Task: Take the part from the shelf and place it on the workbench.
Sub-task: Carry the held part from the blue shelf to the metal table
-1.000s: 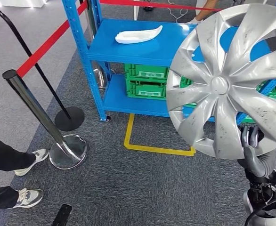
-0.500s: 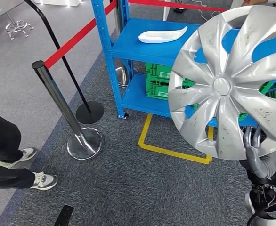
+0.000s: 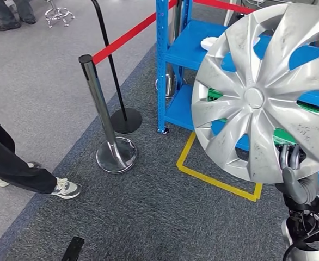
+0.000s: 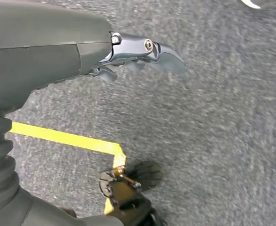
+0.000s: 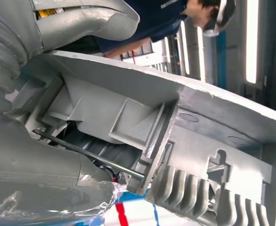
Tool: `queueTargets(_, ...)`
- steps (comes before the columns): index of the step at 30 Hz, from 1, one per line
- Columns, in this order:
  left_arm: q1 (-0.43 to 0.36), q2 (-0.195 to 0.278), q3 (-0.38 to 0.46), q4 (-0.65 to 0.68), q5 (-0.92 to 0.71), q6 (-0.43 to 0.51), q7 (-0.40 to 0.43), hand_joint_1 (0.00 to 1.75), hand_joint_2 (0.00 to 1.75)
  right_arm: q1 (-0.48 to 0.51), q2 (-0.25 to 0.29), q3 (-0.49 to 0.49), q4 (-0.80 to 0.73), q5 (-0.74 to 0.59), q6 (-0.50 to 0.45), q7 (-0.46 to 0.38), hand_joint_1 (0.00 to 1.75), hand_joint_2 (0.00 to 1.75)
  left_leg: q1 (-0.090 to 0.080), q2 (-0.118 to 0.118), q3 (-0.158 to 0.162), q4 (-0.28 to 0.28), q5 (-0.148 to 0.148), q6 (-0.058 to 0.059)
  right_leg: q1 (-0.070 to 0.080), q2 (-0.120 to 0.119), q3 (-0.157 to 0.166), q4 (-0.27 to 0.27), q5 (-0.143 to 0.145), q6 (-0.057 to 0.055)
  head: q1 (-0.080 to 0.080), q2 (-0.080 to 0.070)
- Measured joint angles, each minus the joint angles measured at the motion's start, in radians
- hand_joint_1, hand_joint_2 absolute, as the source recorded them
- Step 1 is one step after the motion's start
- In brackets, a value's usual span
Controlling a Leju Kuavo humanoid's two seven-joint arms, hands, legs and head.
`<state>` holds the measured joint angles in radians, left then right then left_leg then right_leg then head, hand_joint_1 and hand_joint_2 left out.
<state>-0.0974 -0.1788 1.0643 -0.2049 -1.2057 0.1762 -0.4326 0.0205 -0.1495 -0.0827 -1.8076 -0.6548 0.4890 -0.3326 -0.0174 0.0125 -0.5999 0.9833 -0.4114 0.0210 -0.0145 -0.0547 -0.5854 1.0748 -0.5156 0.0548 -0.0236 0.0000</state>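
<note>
A: Head view first: the part, a silver wheel cover [image 3: 259, 95], is already off the blue shelf [image 3: 186, 51] and riding upright in front of the robot, the right hand [image 3: 294, 174] gripping its lower rim.

B: So what's remaining?

A: Carrying it to a workbench, not appearing here, and laying it down.

B: Orientation?

A: It's round, so no long axis; its spoked face is facing the camera. The left hand [image 4: 143, 49] is hanging, holding nothing, fingers loosely extended.
</note>
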Motion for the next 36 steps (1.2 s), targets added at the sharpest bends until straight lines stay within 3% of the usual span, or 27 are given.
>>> queueTargets(2,-0.002,0.001,0.0,0.0,0.0,0.0,0.0,0.0,1.75,0.001,0.0,-0.001,0.0,0.0,0.0,0.0,1.75,1.75,0.002,-0.018,-0.001,-0.001,0.003,0.006,0.0,0.042,-0.055,0.123,-0.063,0.002,0.004,0.0)
queueTargets(3,-0.002,0.001,0.0,0.0,0.0,0.0,0.0,0.0,1.75,0.002,0.0,-0.001,0.0,0.0,0.0,0.0,1.75,1.75,0.001,-0.028,-0.001,-0.001,0.004,0.007,0.001,0.05,-0.085,0.189,-0.088,0.002,0.005,0.0)
queueTargets(4,-0.001,0.001,0.0,0.0,0.0,0.0,0.0,0.0,1.75,0.003,0.0,-0.001,0.0,0.0,0.0,0.0,1.75,1.75,0.001,-0.039,-0.002,-0.001,0.005,0.008,0.002,0.053,-0.105,0.23,-0.096,0.002,0.006,0.0)
queueTargets(5,-0.001,0.001,0.0,0.0,0.0,0.0,0.0,0.0,1.75,0.004,0.0,-0.001,0.001,0.0,0.001,0.0,1.75,1.75,0.001,-0.05,-0.002,0.0,0.006,0.008,0.002,0.054,-0.109,0.235,-0.085,0.003,0.006,0.0)
queueTargets(7,0.0,0.0,0.0,0.0,0.0,0.0,-0.001,0.0,1.75,0.004,0.0,-0.001,0.001,0.0,0.002,0.0,1.75,1.75,0.004,-0.074,-0.002,0.005,0.007,0.005,-0.001,0.065,-0.06,0.13,-0.017,0.004,0.006,0.0)
queueTargets(8,-0.001,0.001,0.0,0.0,0.001,0.0,-0.002,0.0,1.75,0.003,0.0,-0.001,0.001,0.001,0.002,0.001,1.75,1.75,0.004,-0.086,-0.004,0.009,0.007,0.001,-0.004,0.084,-0.028,0.062,0.009,0.006,0.006,0.0)
queueTargets(9,-0.002,0.002,0.0,0.0,0.002,0.0,-0.004,0.0,1.75,0.003,0.0,-0.001,0.001,0.002,0.003,0.001,1.75,1.75,0.005,-0.097,-0.009,0.015,0.008,-0.003,-0.007,0.103,0.001,0.008,0.025,0.006,0.006,0.0)
queueTargets(11,-0.002,0.003,0.0,0.0,0.008,0.001,-0.007,0.0,1.75,0.004,0.0,0.0,0.001,0.006,0.005,0.002,1.75,1.75,0.005,-0.116,-0.023,0.022,0.014,-0.014,-0.009,0.123,0.019,-0.03,0.026,0.0,0.006,0.0)
queueTargets(13,0.002,0.006,0.0,0.0,0.016,0.003,-0.008,0.0,1.75,0.004,0.0,0.0,0.001,0.01,0.005,0.001,1.75,1.75,0.007,-0.128,-0.034,0.023,0.02,-0.023,-0.01,0.106,0.016,-0.03,0.031,-0.011,0.006,0.0)
queueTargets(15,0.002,0.005,0.0,0.0,0.017,0.004,-0.007,0.0,1.75,0.01,0.0,-0.003,-0.002,0.014,0.002,-0.012,1.75,1.75,0.005,-0.098,-0.054,0.06,-0.006,-0.035,-0.013,0.086,0.015,-0.031,0.035,-0.022,-0.003,0.0)
queueTargets(17,-0.013,-0.007,-0.008,0.0,-0.005,0.006,0.002,0.0,1.75,0.056,0.0,-0.029,-0.027,0.01,0.007,-0.053,1.75,1.75,0.005,-0.046,-0.109,0.176,-0.072,-0.047,-0.012,0.056,0.015,-0.032,0.035,-0.028,-0.014,0.0)
queueTargets(18,-0.025,-0.016,-0.015,0.0,-0.018,0.006,0.012,0.0,1.75,0.094,0.0,-0.057,-0.048,0.001,0.019,-0.073,1.75,1.75,0.007,-0.032,-0.141,0.245,-0.102,-0.05,-0.01,0.037,0.015,-0.032,0.034,-0.03,-0.016,0.0)
queueTargets(19,-0.035,-0.024,-0.024,0.0,-0.029,0.003,0.025,0.0,1.75,0.133,0.003,-0.093,-0.073,-0.012,0.037,-0.083,1.75,1.75,0.01,-0.024,-0.164,0.296,-0.118,-0.052,-0.009,0.018,0.014,-0.032,0.033,-0.031,-0.016,0.0)
queueTargets(20,-0.044,-0.032,-0.031,0.0,-0.034,0.0,0.039,0.0,1.75,0.165,0.008,-0.132,-0.095,-0.023,0.058,-0.079,1.75,1.75,0.012,-0.019,-0.168,0.312,-0.116,-0.052,-0.009,0.002,0.014,-0.032,0.032,-0.031,-0.015,0.0)
queueTargets(21,-0.05,-0.038,-0.036,0.0,-0.035,-0.003,0.051,0.0,1.75,0.189,0.017,-0.169,-0.117,-0.032,0.078,-0.066,1.75,1.75,0.013,-0.015,-0.15,0.288,-0.096,-0.05,-0.008,-0.009,0.015,-0.032,0.032,-0.031,-0.016,0.0)
queueTargets(23,-0.056,-0.044,-0.042,0.0,-0.032,-0.006,0.065,0.0,1.75,0.222,0.041,-0.229,-0.154,-0.037,0.102,-0.035,1.75,1.75,0.01,0.008,-0.071,0.16,-0.038,-0.04,-0.008,-0.022,0.017,-0.033,0.031,-0.029,-0.016,0.0)
queueTargets(24,-0.058,-0.045,-0.045,0.0,-0.03,-0.006,0.069,0.0,1.75,0.235,0.054,-0.253,-0.17,-0.036,0.109,-0.022,1.75,1.75,0.006,0.024,-0.034,0.094,-0.022,-0.034,-0.006,-0.025,0.017,-0.032,0.03,-0.027,-0.016,0.0)
queueTargets(26,-0.061,-0.045,-0.05,0.0,-0.026,-0.008,0.083,0.0,1.75,0.256,0.077,-0.292,-0.195,-0.032,0.115,-0.003,1.75,1.75,-0.003,0.045,-0.001,0.027,-0.018,-0.025,-0.002,-0.033,0.017,-0.033,0.03,-0.018,-0.015,0.0)
queueTargets(28,-0.059,-0.041,-0.053,0.0,-0.019,-0.011,0.096,0.0,1.75,0.269,0.093,-0.321,-0.214,-0.027,0.115,0.01,1.75,1.75,-0.004,0.031,-0.001,0.016,-0.017,-0.017,-0.002,-0.045,0.019,-0.04,0.031,-0.007,-0.014,0.0)
queueTargets(30,-0.056,-0.037,-0.053,0.0,-0.007,-0.008,0.094,0.0,1.75,0.273,0.1,-0.343,-0.23,-0.027,0.111,0.022,1.75,1.75,0.0,0.013,0.005,0.004,-0.009,-0.005,-0.004,-0.02,0.01,-0.016,0.01,0.001,-0.012,0.0)
queueTargets(32,-0.057,-0.035,-0.053,0.0,0.003,0.002,0.085,0.0,1.75,0.272,0.102,-0.358,-0.243,-0.025,0.098,0.033,1.75,1.75,0.003,-0.008,0.01,-0.002,-0.004,0.004,-0.006,0.03,-0.034,0.086,-0.046,0.002,-0.007,0.0)
queueTargets(34,-0.057,-0.038,-0.053,0.0,0.006,0.009,0.082,0.0,1.75,0.269,0.103,-0.362,-0.253,-0.014,0.08,0.039,1.75,1.75,0.001,-0.031,0.009,-0.002,-0.003,0.008,-0.004,0.051,-0.094,0.209,-0.092,0.004,-0.002,0.0)
queueTargets(35,-0.055,-0.041,-0.054,0.0,0.007,0.009,0.082,0.0,1.75,0.266,0.102,-0.361,-0.255,-0.009,0.071,0.041,1.75,1.75,0.001,-0.044,0.01,-0.001,-0.003,0.008,-0.004,0.054,-0.108,0.233,-0.09,0.006,-0.002,0.0)
queueTargets(36,-0.054,-0.044,-0.054,0.0,0.011,0.005,0.081,0.0,1.75,0.261,0.1,-0.359,-0.257,-0.005,0.062,0.041,1.75,1.75,0.002,-0.057,0.01,0.0,-0.002,0.008,-0.005,0.055,-0.103,0.216,-0.069,0.007,-0.002,0.0)
